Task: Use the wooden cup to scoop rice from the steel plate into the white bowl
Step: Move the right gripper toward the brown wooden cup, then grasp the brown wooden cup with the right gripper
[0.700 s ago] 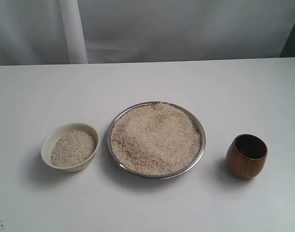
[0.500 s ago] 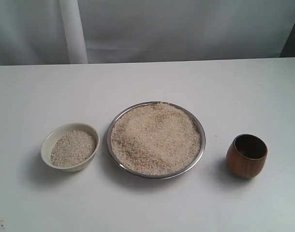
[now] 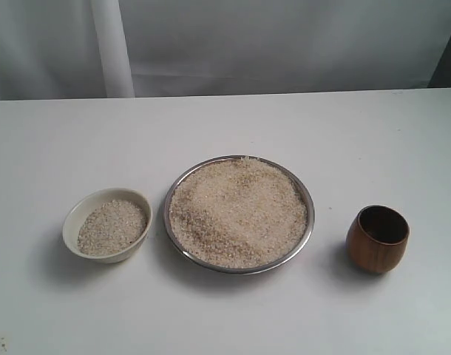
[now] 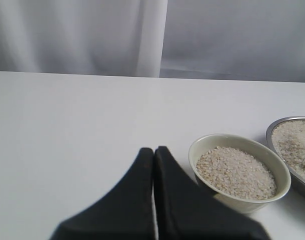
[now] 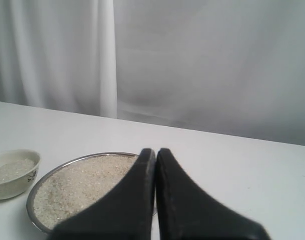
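Evidently the task stands at its very start, and no scooping is under way. In the exterior view the steel plate sits midway between the left and right edges of the surface, nearer the front edge, and is heaped with rice. The white bowl stands just beside it toward the left edge and already holds some grains. The wooden cup stands upright toward the right edge, apart from the plate. Its dark inside is probably empty, though the shade makes that hard to confirm. Neither arm shows here.

In the left wrist view the left gripper has its jaws pressed together with nothing between them, and the bowl lies just ahead.

In the right wrist view the right gripper is likewise closed tight and empty, facing the plate. The cup is out of frame.

The next move, I judge, falls to the right arm. It must spread its jaws, reach the cup and grip its wall firmly enough that the rounded body cannot roll.
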You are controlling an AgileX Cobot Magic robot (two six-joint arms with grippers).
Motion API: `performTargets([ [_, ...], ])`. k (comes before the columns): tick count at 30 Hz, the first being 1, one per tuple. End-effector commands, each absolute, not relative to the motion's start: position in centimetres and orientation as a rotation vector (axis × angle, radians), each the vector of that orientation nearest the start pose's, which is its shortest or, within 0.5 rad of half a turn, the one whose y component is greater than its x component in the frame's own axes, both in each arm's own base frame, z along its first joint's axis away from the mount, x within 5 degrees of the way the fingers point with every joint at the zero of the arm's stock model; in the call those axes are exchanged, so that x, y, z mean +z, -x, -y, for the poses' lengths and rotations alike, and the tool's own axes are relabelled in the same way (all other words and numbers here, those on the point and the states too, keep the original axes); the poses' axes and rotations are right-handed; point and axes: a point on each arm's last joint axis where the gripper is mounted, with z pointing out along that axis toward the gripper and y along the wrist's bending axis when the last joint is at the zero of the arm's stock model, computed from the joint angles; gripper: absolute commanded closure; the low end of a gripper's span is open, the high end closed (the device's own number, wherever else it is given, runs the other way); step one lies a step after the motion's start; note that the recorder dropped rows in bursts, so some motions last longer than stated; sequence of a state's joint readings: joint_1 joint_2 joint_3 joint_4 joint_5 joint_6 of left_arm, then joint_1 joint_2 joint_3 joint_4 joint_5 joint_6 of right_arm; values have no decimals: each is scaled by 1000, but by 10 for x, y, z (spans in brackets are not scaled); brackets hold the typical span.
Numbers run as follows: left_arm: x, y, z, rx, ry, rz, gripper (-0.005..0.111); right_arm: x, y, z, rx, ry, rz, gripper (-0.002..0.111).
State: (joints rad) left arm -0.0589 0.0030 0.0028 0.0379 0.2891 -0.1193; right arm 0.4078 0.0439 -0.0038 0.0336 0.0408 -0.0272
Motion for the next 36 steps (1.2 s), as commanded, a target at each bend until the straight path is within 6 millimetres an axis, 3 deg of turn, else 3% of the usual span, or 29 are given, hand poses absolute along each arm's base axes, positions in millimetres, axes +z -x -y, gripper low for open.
performTargets([
  [1,187,-55,3,-104,32,-1770,107,207,-56,-24,344,288,-1552,108],
  [3,187,-55,3,-102,29,-1770,107,205,-57,-25,341,294,-1584,108],
  [7,187,-55,3,-102,29,-1770,107,232,-68,-29,311,322,-1599,108],
  [11,187,-55,3,-102,29,-1770,107,261,-91,-38,275,364,-1658,108],
  [14,187,-55,3,-102,29,-1770,107,268,-112,-47,268,378,-1730,108],
  [18,187,-55,3,-102,29,-1770,107,253,-135,-57,276,374,-1853,108],
  [24,187,-55,3,-102,29,-1770,107,216,-150,-64,224,456,-2011,108],
  [36,187,-55,3,-102,29,-1770,107,168,-132,-56,198,495,-2194,108],
])
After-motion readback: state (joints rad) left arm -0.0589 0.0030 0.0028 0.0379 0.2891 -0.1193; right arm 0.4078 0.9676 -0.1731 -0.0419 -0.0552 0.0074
